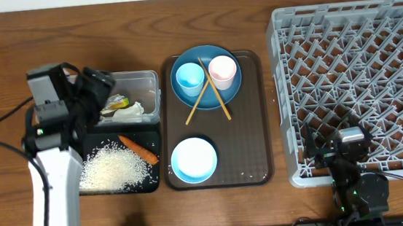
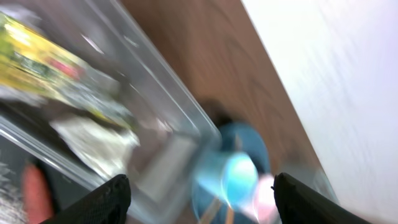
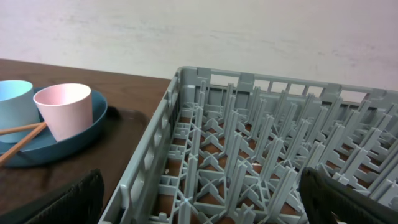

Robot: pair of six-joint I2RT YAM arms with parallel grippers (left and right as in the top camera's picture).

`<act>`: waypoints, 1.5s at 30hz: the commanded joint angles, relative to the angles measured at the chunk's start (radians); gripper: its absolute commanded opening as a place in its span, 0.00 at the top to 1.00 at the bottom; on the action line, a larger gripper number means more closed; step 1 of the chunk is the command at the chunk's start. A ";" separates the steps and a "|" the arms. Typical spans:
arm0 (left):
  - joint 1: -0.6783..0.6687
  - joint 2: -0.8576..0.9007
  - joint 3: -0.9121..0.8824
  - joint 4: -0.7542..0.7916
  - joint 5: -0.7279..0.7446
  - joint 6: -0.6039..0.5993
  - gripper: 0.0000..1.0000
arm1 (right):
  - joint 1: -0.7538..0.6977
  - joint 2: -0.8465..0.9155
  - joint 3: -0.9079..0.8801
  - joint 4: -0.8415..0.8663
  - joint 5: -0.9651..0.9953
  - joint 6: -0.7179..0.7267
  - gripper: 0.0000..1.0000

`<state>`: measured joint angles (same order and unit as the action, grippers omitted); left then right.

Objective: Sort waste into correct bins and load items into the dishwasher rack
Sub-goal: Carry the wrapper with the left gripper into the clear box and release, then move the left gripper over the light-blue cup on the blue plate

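Left gripper (image 2: 200, 185), jaws spread and empty, hovers over the clear box (image 1: 145, 84) that holds the snack wrapper (image 1: 117, 102) and tissue (image 1: 132, 110), while the right gripper (image 3: 200, 186), spread wide and empty, hangs above the near edge of the dishwasher rack (image 1: 359, 77).

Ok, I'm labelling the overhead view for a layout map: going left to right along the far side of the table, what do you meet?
clear box → light-blue cup → pink cup, both cups standing on the dark-blue plate → dishwasher rack
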<state>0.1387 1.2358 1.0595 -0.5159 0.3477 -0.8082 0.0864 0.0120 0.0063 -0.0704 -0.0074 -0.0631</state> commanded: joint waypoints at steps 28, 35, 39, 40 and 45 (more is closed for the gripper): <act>-0.510 0.633 0.954 -0.850 -0.333 0.336 0.36 | 0.006 -0.004 -0.001 -0.004 0.000 -0.013 0.01; -0.558 0.641 0.912 -0.777 -0.335 0.338 0.42 | 0.006 -0.004 -0.001 -0.004 0.000 -0.013 0.01; -0.562 0.641 0.873 -0.752 -0.335 0.327 0.47 | 0.006 -0.004 -0.001 -0.004 0.000 -0.013 0.01; -0.562 0.641 0.861 -0.743 -0.335 0.318 0.47 | 0.006 -0.004 -0.001 -0.004 0.000 -0.013 0.01; -0.561 0.641 0.785 -0.660 -0.336 0.310 0.48 | 0.006 -0.004 -0.001 -0.004 0.000 -0.013 0.01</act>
<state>-0.4263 1.8778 1.8740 -1.1931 0.0269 -0.4824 0.0864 0.0124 0.0063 -0.0704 -0.0074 -0.0631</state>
